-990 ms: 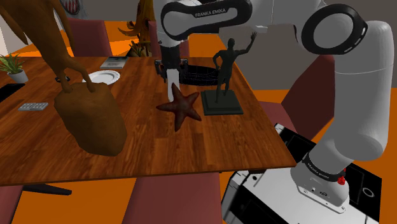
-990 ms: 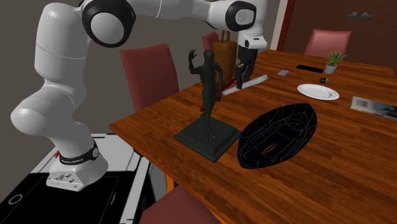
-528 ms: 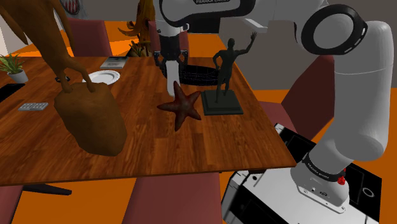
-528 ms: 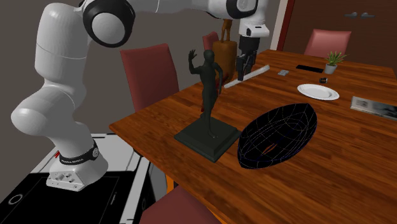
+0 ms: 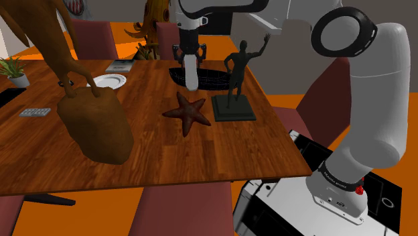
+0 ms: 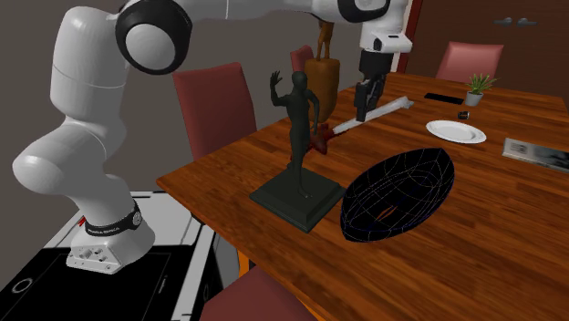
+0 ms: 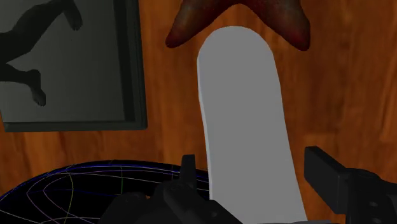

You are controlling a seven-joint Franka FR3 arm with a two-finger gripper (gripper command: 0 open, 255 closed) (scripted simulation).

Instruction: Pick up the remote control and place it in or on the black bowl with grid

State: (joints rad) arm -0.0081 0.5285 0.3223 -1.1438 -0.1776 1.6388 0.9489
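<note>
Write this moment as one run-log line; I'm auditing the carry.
phase: carry | gripper: shut on remote control | remote control: in air above table, by starfish | black bowl: remote not in it

The surface (image 5: 154, 147) is brown wood with a streaked grain and a soft sheen. The remote (image 7: 245, 114) is drawn smooth, matt light grey; its material cannot be told. The bowl (image 6: 401, 196) is black, crossed by thin pale grid lines. The figurine (image 5: 236, 74) looks matt dark grey, and the starfish (image 5: 189, 112) is a mottled, rough red-brown.
</note>
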